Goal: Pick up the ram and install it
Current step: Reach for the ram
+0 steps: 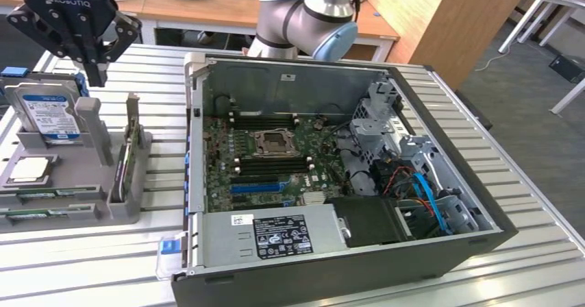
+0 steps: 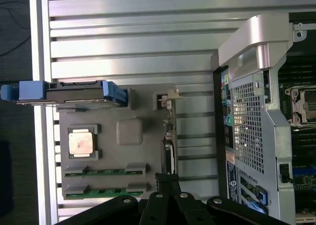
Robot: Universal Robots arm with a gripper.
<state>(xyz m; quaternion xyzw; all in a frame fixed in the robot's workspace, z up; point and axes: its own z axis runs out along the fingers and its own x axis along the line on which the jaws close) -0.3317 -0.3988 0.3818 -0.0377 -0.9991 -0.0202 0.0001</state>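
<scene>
**Clenched gripper over the parts holder, ram well off at the near end**

Lettered ROBOTIQ across the black body of the gripper (image 1: pixel 96 77), right way up in the exterior view. Clenched on nothing, fingers pressed together and pointing down. Hung above the far end of a grey parts holder (image 2: pixel 145 153). Nearest to an expansion card (image 1: pixel 133 149) set on edge there, and to an upright hard drive (image 1: pixel 48 115) with blue rails and a blue-and-white label too small to read.

Down at the holder's near end, well apart from the gripper and lower than it: the ram stick (image 1: pixel 41 197), held in a clipped slot just beside a bare CPU chip (image 1: pixel 27 170). Next to it, parallel and closer to the holder's front edge, a second ram stick (image 1: pixel 41 215). Long axes laid across the exterior view from left to right, square to the expansion card and in line with the hard drive's width.

Off to the exterior view's right, on the same slatted metal counter (image 1: pixel 109 252): an open computer case (image 1: pixel 439 101) lying on its side. Inside, a motherboard (image 1: pixel 229 177) with CPU socket (image 1: pixel 272 142) and blue slot (image 1: pixel 256 187), plus a power supply (image 1: pixel 219 242) with a black-and-white label, print illegible. Behind the case, the grey-and-blue robot arm (image 1: pixel 306 19).
</scene>
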